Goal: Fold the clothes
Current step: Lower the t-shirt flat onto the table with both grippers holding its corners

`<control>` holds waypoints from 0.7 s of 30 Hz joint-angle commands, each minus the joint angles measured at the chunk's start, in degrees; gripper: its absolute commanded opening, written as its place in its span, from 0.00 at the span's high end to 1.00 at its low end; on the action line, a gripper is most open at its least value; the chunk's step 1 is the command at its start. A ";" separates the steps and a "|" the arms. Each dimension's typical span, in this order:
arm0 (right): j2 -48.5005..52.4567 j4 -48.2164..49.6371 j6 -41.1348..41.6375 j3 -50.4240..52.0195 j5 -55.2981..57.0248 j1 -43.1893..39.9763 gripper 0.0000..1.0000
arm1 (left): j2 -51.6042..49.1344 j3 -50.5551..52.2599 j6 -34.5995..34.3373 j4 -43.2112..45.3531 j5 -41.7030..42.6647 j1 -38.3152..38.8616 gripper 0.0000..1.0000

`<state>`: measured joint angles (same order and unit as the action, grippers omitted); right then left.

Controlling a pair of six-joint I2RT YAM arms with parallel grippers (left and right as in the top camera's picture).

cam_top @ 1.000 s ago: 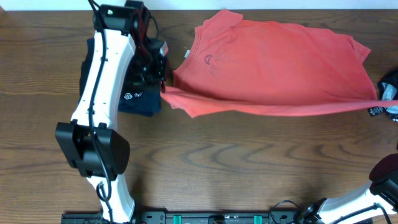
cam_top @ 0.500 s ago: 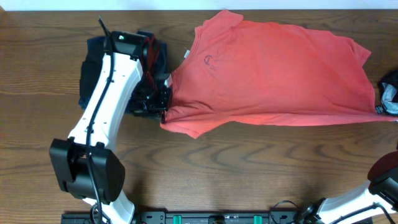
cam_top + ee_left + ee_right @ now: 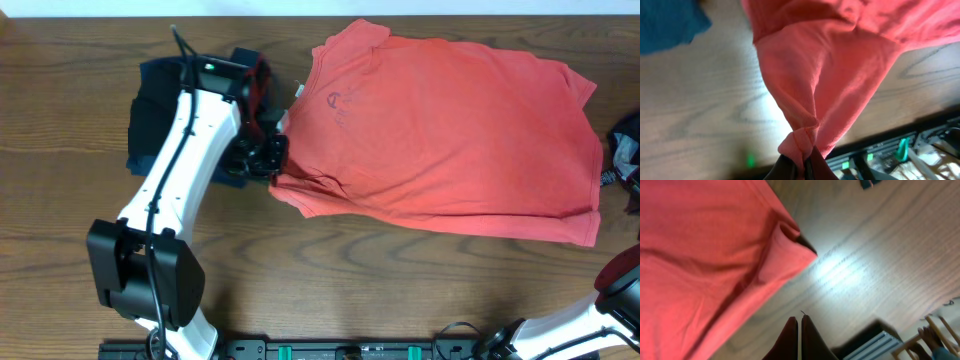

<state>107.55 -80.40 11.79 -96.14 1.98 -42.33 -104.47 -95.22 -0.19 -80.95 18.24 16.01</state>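
Observation:
A red T-shirt (image 3: 450,130) lies spread across the back of the table, collar to the left. My left gripper (image 3: 272,165) is shut on a bunched bit of the shirt's left edge; the left wrist view shows the red cloth (image 3: 825,75) pinched between the fingers (image 3: 802,165). My right gripper (image 3: 618,172) is at the table's far right edge, beside the shirt's right hem. In the right wrist view its fingers (image 3: 799,322) are shut and empty, a short way from the shirt's corner (image 3: 790,250).
A folded dark blue garment (image 3: 160,110) lies at the back left, partly under the left arm, and shows in the left wrist view (image 3: 665,25). Bare wooden table (image 3: 400,290) runs along the front. The robot's base rail (image 3: 330,350) is at the front edge.
The shirt's front edge was stretched taut between both grippers. The right gripper has let go, and the shirt's right side now lies flat. The left gripper moved slightly right with the cloth.

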 commanded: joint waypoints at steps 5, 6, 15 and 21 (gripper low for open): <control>-0.44 6.01 1.42 0.02 -5.60 -1.07 0.98 | 0.37 0.20 -0.52 4.00 -5.92 2.34 0.94; -0.44 6.05 1.42 0.02 -6.21 -1.05 0.98 | 0.37 0.20 -0.50 4.33 -5.95 2.34 0.94; -0.44 6.75 2.21 9.57 -3.67 -0.98 0.64 | 0.37 0.20 -0.50 4.57 -5.90 2.34 0.94; -0.44 15.56 4.09 21.92 -3.89 -2.97 0.72 | 0.37 0.20 -0.50 4.28 -5.92 2.34 0.94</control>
<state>107.50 -66.30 14.48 -77.43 -1.96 -43.88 -104.47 -95.22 -0.19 -76.31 13.08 18.48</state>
